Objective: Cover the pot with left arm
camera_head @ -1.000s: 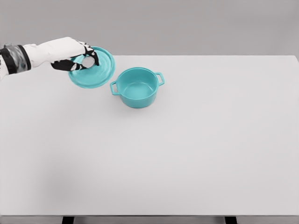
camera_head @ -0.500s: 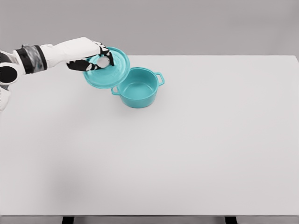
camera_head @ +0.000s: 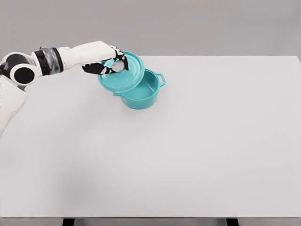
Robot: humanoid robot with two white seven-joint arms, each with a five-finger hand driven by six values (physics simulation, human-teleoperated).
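Observation:
A teal pot (camera_head: 143, 95) with two side handles stands open on the white table (camera_head: 188, 141), left of the middle near the far edge. My left hand (camera_head: 113, 64) reaches in from the left and is shut on the silver knob of the teal lid (camera_head: 123, 75). The lid is held tilted in the air and overlaps the pot's left rim, hiding its left handle. The pot's inside still shows to the right of the lid. My right arm is out of view.
The table's far edge runs just behind the pot. My left forearm (camera_head: 66, 56) stretches above the table's far left corner.
My left hand has carried the lid to the right, from beside the pot to partly over its left rim. The pot has not moved.

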